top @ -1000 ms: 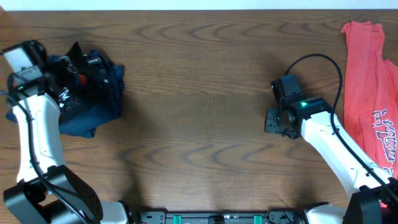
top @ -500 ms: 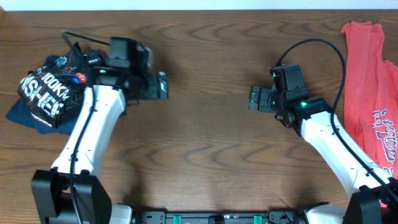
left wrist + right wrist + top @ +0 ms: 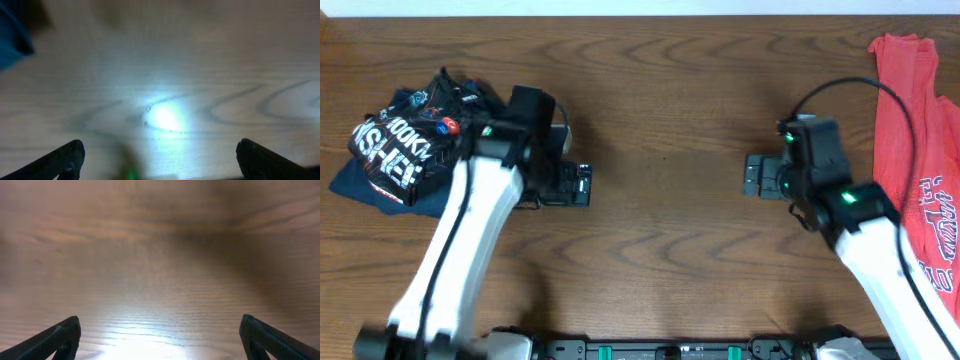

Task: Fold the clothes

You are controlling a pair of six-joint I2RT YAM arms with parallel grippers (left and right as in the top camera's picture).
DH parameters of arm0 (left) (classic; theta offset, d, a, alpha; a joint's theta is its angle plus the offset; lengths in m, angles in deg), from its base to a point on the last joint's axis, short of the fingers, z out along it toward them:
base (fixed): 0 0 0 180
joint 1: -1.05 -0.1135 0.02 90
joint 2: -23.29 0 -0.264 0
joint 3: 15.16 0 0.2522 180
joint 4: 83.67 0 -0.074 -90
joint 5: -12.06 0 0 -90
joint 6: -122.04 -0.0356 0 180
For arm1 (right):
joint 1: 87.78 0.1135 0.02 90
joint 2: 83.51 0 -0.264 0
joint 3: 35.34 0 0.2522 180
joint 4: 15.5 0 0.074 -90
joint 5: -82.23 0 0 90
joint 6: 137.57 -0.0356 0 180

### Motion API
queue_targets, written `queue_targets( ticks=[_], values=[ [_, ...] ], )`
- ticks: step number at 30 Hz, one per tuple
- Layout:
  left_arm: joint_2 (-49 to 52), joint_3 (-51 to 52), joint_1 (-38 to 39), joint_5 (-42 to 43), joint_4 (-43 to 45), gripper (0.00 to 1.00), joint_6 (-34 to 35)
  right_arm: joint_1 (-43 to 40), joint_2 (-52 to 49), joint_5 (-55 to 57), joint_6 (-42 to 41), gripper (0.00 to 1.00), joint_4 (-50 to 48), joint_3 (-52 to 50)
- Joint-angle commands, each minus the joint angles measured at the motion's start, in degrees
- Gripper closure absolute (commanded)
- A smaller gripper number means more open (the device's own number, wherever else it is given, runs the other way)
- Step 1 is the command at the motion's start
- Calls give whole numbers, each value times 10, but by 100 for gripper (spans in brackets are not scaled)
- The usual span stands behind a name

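Left arm (image 3: 470, 220) swung off jersey (image 3: 395, 150), lettering perhaps "HOOKM"; both jaws wide, empty.

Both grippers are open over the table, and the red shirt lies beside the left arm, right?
No: the overhead view shows the red shirt beside the right arm. The left gripper and right gripper are open over the table.
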Motion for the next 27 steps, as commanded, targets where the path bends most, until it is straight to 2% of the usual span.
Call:
queue_targets(
  ticks=[1, 6, 12, 17, 27],
  values=[
    [-105, 38, 19, -15, 31, 2, -3, 19, 85, 57, -37, 1, 12, -14],
    [-278, 135, 50, -74, 117, 2, 35, 73, 219, 159, -70, 1, 12, -66],
    [-426, 220, 51, -86, 204, 2, 38, 94, 330, 174, -69, 1, 9, -118],
    [-469, 221, 51, -87, 187, 2, 37, 94, 340, 174, -69, 1, 26, -119],
    [-469, 221, 51, -87, 179, 2, 37, 94, 340, 174, -69, 1, 58, -119]
  ],
)
